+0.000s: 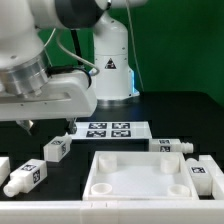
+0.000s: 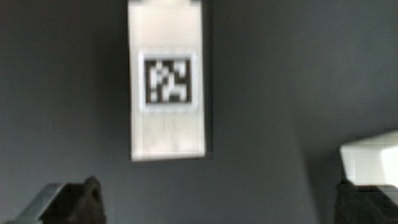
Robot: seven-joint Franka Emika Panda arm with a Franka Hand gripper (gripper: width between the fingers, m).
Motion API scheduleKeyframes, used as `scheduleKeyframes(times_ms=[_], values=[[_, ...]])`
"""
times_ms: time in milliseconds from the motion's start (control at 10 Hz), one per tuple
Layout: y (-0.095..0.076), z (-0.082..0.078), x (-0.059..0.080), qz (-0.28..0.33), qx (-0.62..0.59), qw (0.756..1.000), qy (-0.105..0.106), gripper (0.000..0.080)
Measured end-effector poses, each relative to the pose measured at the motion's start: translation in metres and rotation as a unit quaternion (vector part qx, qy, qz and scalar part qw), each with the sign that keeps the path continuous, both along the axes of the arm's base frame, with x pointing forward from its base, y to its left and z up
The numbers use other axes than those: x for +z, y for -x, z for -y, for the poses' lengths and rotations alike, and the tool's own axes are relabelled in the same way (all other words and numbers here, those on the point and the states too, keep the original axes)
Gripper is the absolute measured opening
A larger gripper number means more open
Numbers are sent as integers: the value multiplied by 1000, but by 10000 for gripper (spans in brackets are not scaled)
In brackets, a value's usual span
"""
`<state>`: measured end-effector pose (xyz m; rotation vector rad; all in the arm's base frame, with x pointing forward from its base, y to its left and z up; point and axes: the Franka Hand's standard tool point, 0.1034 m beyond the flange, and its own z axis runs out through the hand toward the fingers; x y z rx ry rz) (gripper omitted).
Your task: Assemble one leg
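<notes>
**Pincer open, leg not yet between the fingers**

The pincer stands apart and empty over the dark desk. In the wrist view the leg lies beyond the fingertips. Descending without centring first risks a finger striking and skewing it, or nudging the white part beside it.

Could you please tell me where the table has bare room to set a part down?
Bare table lies behind the marker board, toward the exterior view's right. A smaller patch sits between a leg and the tray piece. Other legs crowd both front corners.
</notes>
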<state>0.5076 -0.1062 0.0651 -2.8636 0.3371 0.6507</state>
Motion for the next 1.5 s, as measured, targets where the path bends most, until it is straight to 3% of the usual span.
scheduleKeyframes(times_ms=[200,600,700,900,1100,1500], values=[[-9,7,4,-74,8,997,-29,649],[-3,-2,-3,-166,21,984,-65,649],[-3,-1,-5,-164,19,984,-62,649],[9,2,-15,-192,8,981,-11,649],[17,5,-25,-197,5,980,-12,649],[17,4,-26,-198,8,980,-12,649]])
